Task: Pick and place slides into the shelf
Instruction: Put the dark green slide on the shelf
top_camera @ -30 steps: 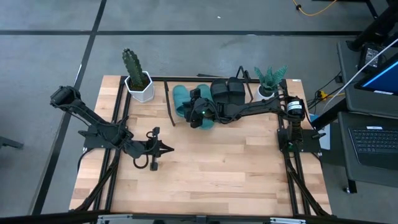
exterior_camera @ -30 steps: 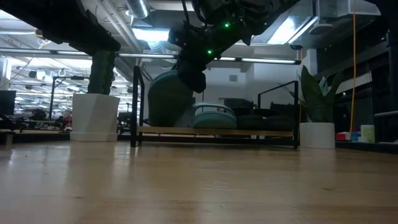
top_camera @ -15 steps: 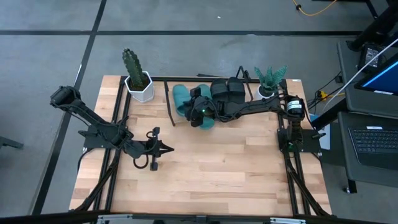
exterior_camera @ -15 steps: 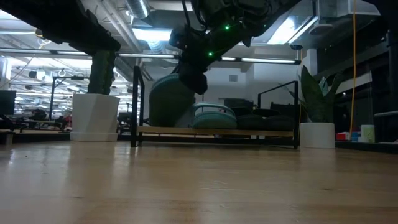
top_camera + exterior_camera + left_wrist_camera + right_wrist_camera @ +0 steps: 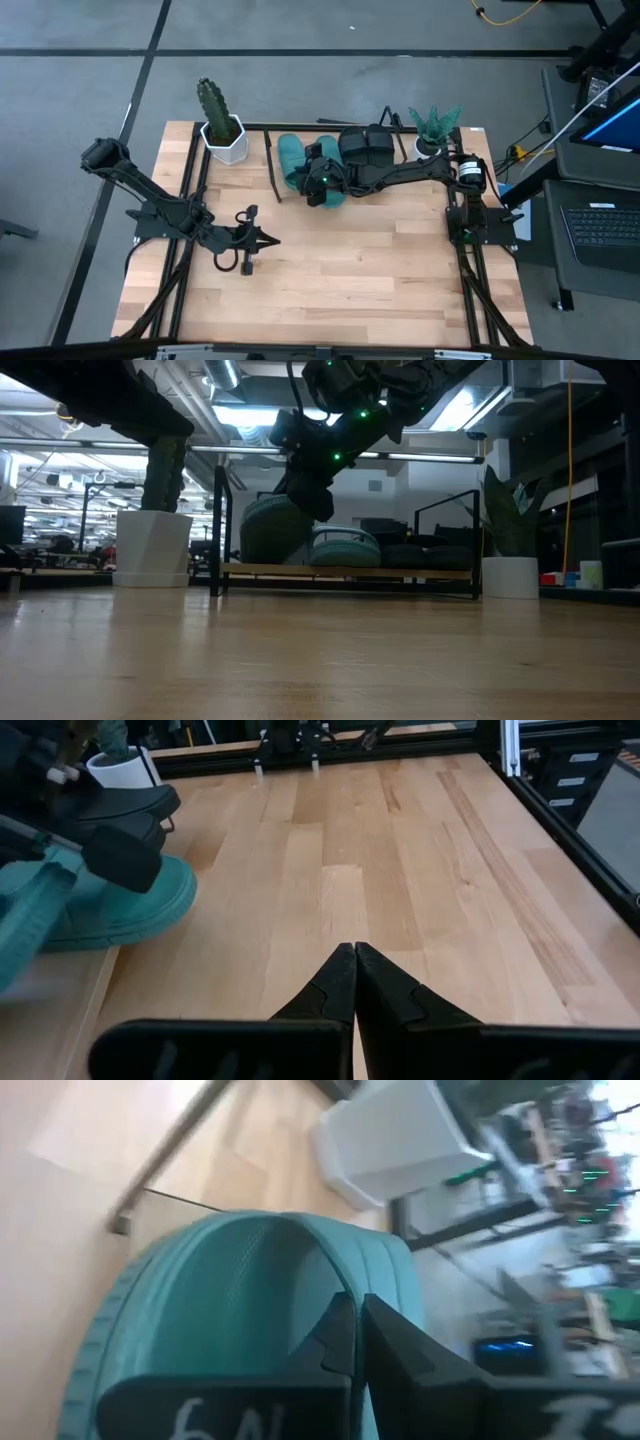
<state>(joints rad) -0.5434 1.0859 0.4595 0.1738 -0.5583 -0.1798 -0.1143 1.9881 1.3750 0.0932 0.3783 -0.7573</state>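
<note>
The shelf (image 5: 272, 172) stands at the table's far edge, its light board (image 5: 350, 571) carrying all four slides. Two black slides (image 5: 366, 146) lie on its right part. One teal slide (image 5: 345, 546) lies flat next to them. The other teal slide (image 5: 290, 158) leans up steeply at the shelf's left end (image 5: 262, 532). My right gripper (image 5: 316, 182) is shut and hangs right over this leaning slide (image 5: 250, 1310). My left gripper (image 5: 264, 238) is shut and waits over the bare table's left half, also seen in the left wrist view (image 5: 355, 960). My right gripper meets the leaning teal slide with its shut fingertips (image 5: 350, 1315) at the arch of the wide strap (image 5: 300, 1270), coming slanting down from the table's right. The slide stays tilted, its lower end on the shelf board. The strap's edge lies pinched between the fingers.
A white pot with a cactus (image 5: 222, 135) stands left of the shelf and a white pot with a green plant (image 5: 432, 132) right of it. The shelf's black wire end posts (image 5: 217, 530) rise beside the slides. Bare tabletop (image 5: 350, 260) spreads nearer than the shelf.
My right gripper has dipped a little toward the shelf, staying shut. The leaning teal slide under it has tipped lower; its top has sunk while its lower end stayed on the board.
</note>
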